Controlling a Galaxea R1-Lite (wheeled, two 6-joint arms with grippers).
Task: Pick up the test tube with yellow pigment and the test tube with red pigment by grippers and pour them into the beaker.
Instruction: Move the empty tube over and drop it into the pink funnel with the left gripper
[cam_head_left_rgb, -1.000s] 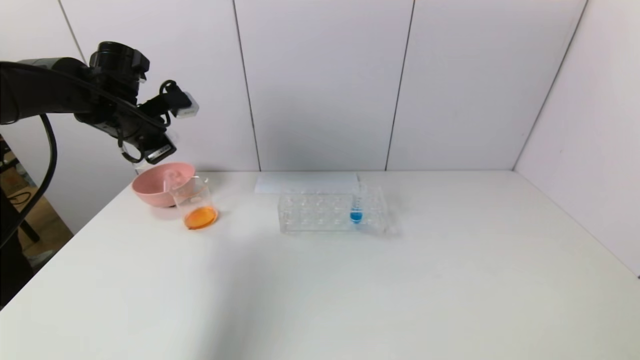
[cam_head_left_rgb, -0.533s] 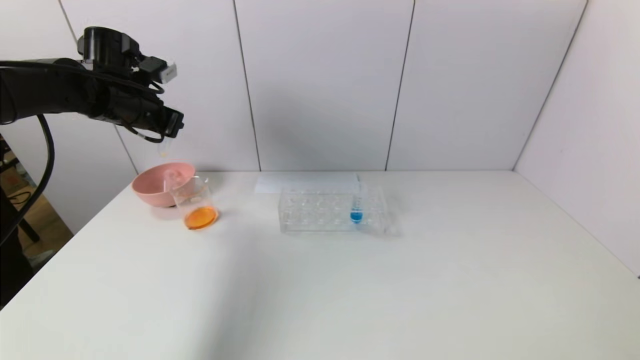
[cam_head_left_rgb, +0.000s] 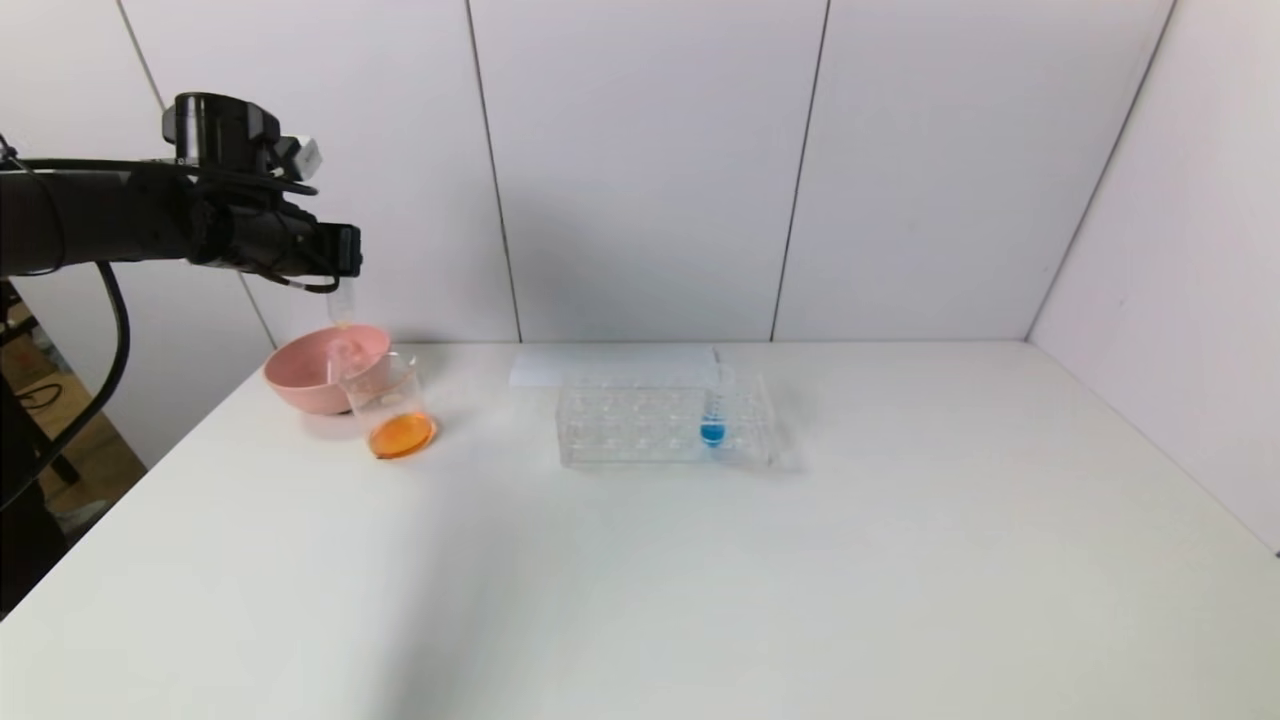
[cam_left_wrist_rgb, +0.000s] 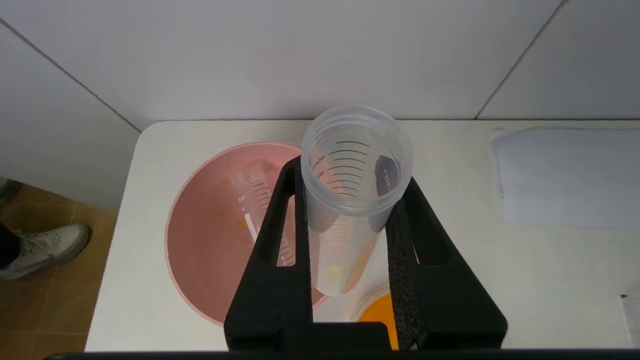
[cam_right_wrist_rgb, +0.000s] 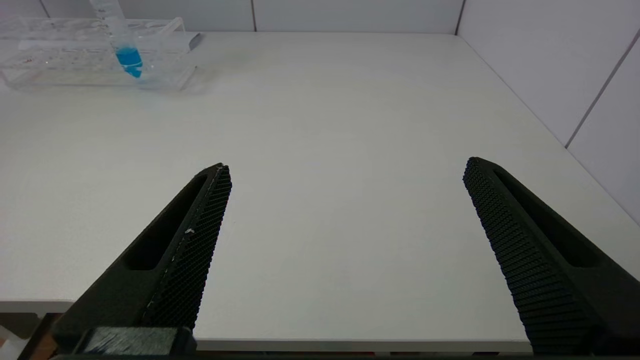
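Setting: white table (cam_head_left_rgb: 700, 560) w/ pale panelled walls behind and to the right.
Held tube: clear graduated test tube (cam_left_wrist_rgb: 350, 200), nearly empty, only a faint yellowish trace at its rounded base; upright, mouth up, hanging over the pink bowl's near rim, high above the table. Which pigment it carried: can't tell.
L gripper (cam_left_wrist_rgb: 350, 172): clamped on that tube, one finger each side of its upper part; arm reaches in from the left at height, above the bowl/beaker corner.
Beaker (cam_head_left_rgb: 392, 410): small clear glass, on the table just in front of and touching/overlapping the bowl in head view; orange liquid pooled at its bottom.
Pink bowl (cam_head_left_rgb: 300, 385): far-left of table, near the wall; another clear graduated tube (cam_left_wrist_rgb: 255, 220) lies inside it, empty as far as seen.
Rack (cam_head_left_rgb: 640, 425): clear tube rack mid-table, well apart from beaker; one tube w/ blue liquid (cam_head_left_rgb: 713, 415) stands in it, right of centre.
Paper (cam_head_left_rgb: 610, 366): white sheet flat behind the rack.
R gripper (cam_right_wrist_rgb: 345, 225): fingers spread wide, nothing between them; low by the table's near edge, right side, out of head view.
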